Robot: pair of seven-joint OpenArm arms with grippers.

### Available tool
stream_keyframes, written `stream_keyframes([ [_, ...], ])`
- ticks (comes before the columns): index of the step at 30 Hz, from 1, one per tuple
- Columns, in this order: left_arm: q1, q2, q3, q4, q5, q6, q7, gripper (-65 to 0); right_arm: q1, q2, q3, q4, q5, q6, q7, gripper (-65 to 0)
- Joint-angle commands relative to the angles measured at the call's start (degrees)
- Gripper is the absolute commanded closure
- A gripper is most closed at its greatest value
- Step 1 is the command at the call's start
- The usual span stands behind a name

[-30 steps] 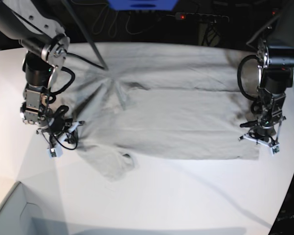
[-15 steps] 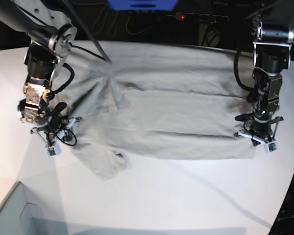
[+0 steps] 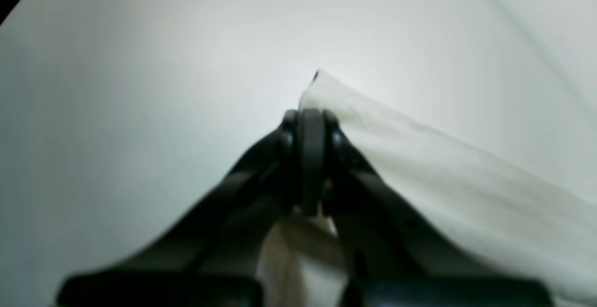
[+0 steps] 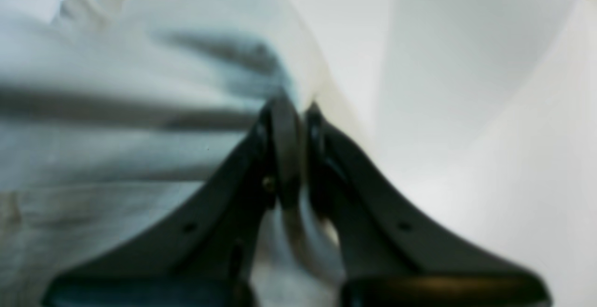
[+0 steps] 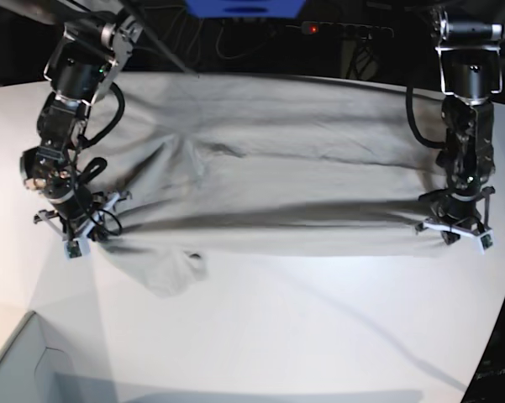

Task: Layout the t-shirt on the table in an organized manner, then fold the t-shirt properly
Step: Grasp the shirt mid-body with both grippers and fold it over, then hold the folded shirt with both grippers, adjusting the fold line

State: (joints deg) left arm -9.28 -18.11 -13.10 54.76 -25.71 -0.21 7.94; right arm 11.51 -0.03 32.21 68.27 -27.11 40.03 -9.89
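The light grey-beige t-shirt (image 5: 277, 168) lies spread across the far half of the white table (image 5: 302, 327), stretched sideways between both grippers, with a taut fold along its near edge. A sleeve (image 5: 164, 269) hangs loose at the near left. My left gripper (image 5: 454, 229) is shut on the shirt's near right corner; the left wrist view shows its jaws (image 3: 311, 115) pinching cloth (image 3: 443, 176) over the table (image 3: 140, 87). My right gripper (image 5: 77, 238) is shut on the shirt's near left edge; the right wrist view shows its closed jaws (image 4: 294, 111) gripping wrinkled cloth (image 4: 116, 111).
A grey box corner (image 5: 17, 369) sits at the near left. A power strip (image 5: 344, 29) with a red light and cables lie beyond the table's far edge. The table's curved edge (image 5: 496, 336) runs down the right side.
Both grippers have moved outward, away from each other, keeping hold of the shirt. The near edge has been pulled straight and taut, and the loose sleeve has shifted left.
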Motion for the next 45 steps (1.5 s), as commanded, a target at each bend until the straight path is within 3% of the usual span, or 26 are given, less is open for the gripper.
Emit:
stream_keyframes([
  [1, 0.1, -1.0, -1.3, 2.1, 0.1, 0.3, -0.9, 0.0, 0.2, 0.0, 0.1, 2.8, 0.8, 0.0, 1.3, 0.0],
  [6, 5.7, -0.7, -3.6, 8.8, 0.0, 0.3, 0.3, 0.0, -6.6, -1.6, 0.0, 9.6, 0.8, 0.0, 1.3, 0.0],
  [12, 10.6, -0.7, -3.6, 9.2, 0.0, 0.3, -0.1, 0.0, -12.7, -2.3, -0.1, 9.8, 0.8, 0.0, 1.3, 0.0],
  [20, 12.6, 0.5, -3.6, 8.9, 0.0, 0.3, 0.3, -0.7, -15.2, -2.4, -0.1, 9.8, 0.8, 0.0, 1.3, 0.0],
  [22, 13.5, 0.5, -3.5, 9.0, 0.0, 0.3, 0.3, -5.1, -15.2, -2.4, -0.2, 9.8, 0.8, 0.0, 1.0, -3.5],
  [26, 14.9, 0.7, -3.6, 10.3, -0.1, 0.3, 0.3, -24.5, -16.8, -2.3, -0.2, 11.6, 0.8, 0.0, 1.3, -18.4],
  [29, 17.0, 0.7, -3.6, 14.0, -0.1, 0.3, 0.2, -33.8, -17.5, -2.3, -0.2, 14.5, 0.8, 0.0, 1.3, -26.3],
  [33, 18.6, 0.7, -5.1, 19.7, -0.1, 0.4, 0.2, -34.8, -17.5, -3.0, 0.2, 17.8, 0.9, 0.0, 1.0, -30.3],
  [37, 16.4, 1.1, -8.1, 20.4, 0.2, 0.4, 0.4, -34.9, -17.6, -4.1, 0.1, 20.1, 0.9, 0.0, 1.0, -30.3],
  [45, 4.0, -0.7, -5.4, 5.6, 0.4, 0.3, 2.3, -34.9, -17.1, -5.5, -0.1, 21.6, 0.9, 0.0, 0.9, -30.6],
])
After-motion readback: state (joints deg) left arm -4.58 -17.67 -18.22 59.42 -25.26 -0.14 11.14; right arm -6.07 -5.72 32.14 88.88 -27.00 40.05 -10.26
